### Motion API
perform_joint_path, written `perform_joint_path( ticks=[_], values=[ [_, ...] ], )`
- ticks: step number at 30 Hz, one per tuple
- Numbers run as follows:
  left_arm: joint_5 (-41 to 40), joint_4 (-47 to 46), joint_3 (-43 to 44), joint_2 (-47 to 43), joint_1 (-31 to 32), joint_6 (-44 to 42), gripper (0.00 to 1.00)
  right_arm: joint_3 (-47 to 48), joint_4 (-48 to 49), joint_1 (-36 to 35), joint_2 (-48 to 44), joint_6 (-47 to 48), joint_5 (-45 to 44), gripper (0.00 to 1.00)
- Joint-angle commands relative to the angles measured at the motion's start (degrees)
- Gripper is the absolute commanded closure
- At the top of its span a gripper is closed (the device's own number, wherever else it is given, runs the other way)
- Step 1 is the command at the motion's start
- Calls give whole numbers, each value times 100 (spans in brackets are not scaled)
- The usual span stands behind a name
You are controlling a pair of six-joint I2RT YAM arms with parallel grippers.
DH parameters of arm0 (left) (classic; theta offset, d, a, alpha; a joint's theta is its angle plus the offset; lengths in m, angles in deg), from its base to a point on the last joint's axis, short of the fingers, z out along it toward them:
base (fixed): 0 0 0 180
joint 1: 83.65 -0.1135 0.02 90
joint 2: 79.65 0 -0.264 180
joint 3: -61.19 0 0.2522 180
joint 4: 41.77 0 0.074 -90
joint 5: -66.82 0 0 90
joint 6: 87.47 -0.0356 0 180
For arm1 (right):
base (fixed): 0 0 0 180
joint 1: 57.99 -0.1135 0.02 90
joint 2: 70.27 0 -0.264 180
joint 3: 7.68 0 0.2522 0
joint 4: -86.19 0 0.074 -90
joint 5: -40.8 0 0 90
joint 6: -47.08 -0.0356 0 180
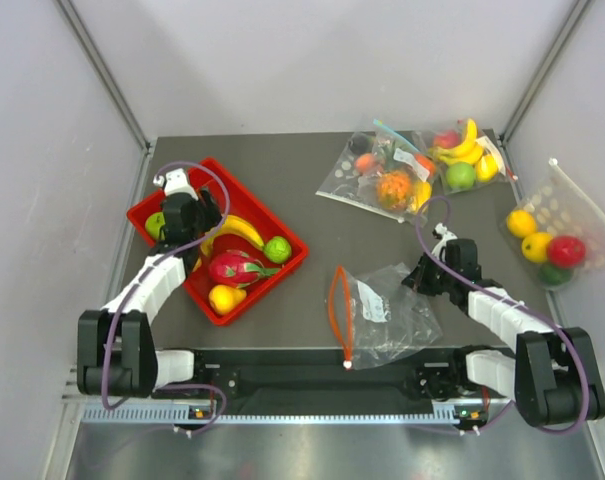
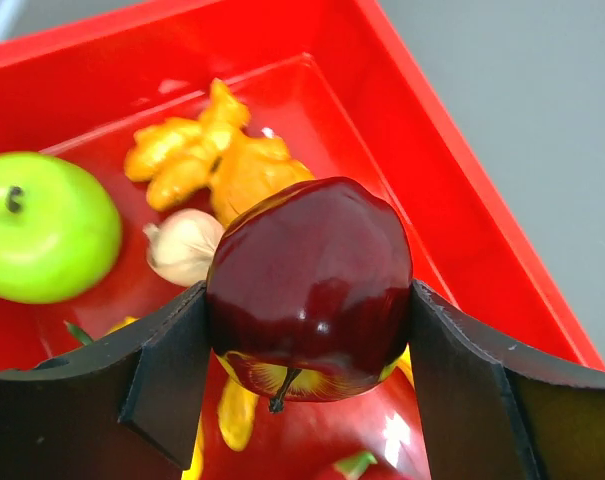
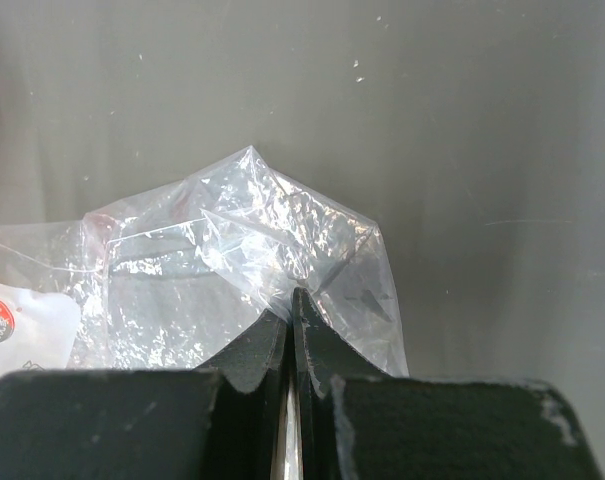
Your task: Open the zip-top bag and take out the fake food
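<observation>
The left gripper [image 2: 307, 335] is clamped on a dark red apple [image 2: 312, 250] above the red tray [image 2: 482, 230]. The right gripper [image 3: 292, 325] pinches a corner of the zip-top bag [image 1: 392, 312], lying on the table [image 1: 312, 200] between the arms.

The zip-top bag [image 3: 242, 250], centre of the right wrist view, is thin clear plastic, crinkled and glinting, with a smooth white label [image 3: 17, 325] at lower left. The bench [image 3: 462, 120] behind it is matt grey, faintly speckled. In the left wrist view the dark red apple [image 2: 312, 270] is glossy plastic with bright highlights. The red tray [image 2: 472, 230] is smooth and shiny too. The green apple [image 2: 42, 240] at left has a softer sheen. The left pincer [image 2: 307, 335] has matt black fingers [image 2: 167, 385].
</observation>
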State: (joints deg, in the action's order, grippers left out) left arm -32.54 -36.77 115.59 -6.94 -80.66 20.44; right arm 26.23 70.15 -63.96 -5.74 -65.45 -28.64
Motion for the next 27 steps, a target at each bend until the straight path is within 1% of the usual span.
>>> perform_joint_path(
  ticks=[1,2,3,4,5,7,8,10,11,12,15,21,25,27],
  values=[
    [-495,-618,321,217,-78,-270,89,-10,105,88,-99,81,98,100],
    [-531,-627,348,313,-105,-323,85,-10,114,88,-99,90,98,100],
    [-549,-628,365,358,-148,-323,77,-2,114,79,-90,99,98,100],
    [-549,-628,391,393,-158,-332,59,-1,114,88,-90,99,115,100],
    [-549,-628,400,419,-166,-341,47,-1,114,88,-90,99,115,100],
    [-575,-654,366,394,-167,-341,30,-1,114,88,-72,99,124,100],
    [-601,-654,357,341,-167,-376,24,7,123,79,-64,116,124,100],
    [-680,-549,374,288,-167,-429,22,7,132,88,-64,108,142,100],
    [-733,-488,400,236,-167,-455,15,7,132,79,-64,117,142,100],
    [-786,-365,453,209,-167,-455,1,7,123,88,-72,117,150,100],
    [-962,-224,488,104,-167,-412,1,7,141,79,-64,117,168,100],
    [-830,75,620,-81,-167,-332,1,42,176,79,-107,134,115,100],
    [-672,268,620,-519,-158,-341,1,253,202,88,-46,12,150,100],
    [-584,435,646,-661,-158,-323,1,455,421,88,59,-111,238,100]
  ],
)
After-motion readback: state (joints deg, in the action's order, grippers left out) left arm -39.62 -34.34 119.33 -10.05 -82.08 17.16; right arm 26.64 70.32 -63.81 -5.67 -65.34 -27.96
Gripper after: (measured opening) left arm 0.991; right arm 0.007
